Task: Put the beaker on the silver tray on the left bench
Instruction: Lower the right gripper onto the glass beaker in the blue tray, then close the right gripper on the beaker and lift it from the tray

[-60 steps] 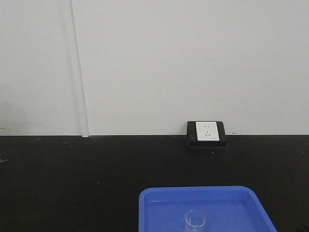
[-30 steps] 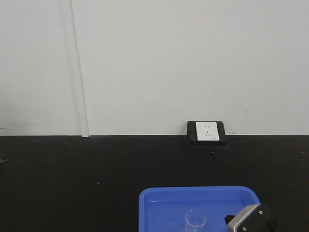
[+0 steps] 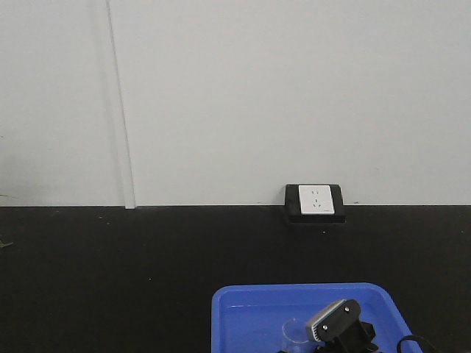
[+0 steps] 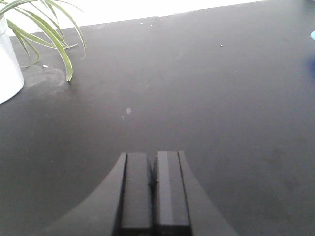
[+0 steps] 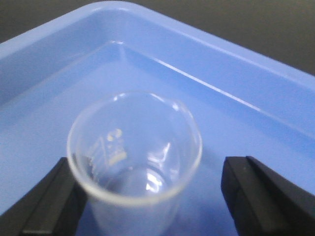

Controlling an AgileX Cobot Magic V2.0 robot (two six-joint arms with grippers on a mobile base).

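Beaker (image 5: 135, 157) stands upright in the blue tray (image 5: 221, 73), at the front edge of the worktop (image 3: 110, 257), right of middle. Around it the right fingers (image 5: 256, 196) are spread, one on each side, not yet pinching. Judging by this, grasp, lift, carry and placing all remain. The silver tray shows in no view. The left fingers (image 4: 138, 189) are pressed together over bare worktop.

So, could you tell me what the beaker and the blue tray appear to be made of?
The beaker looks like clear glass, smooth and glossy: the blue shows straight through it, with sharp highlights on its thin rim; clear plastic can't be ruled out. The tray looks like moulded plastic: uniformly bright blue, soft sheen, rounded edges.
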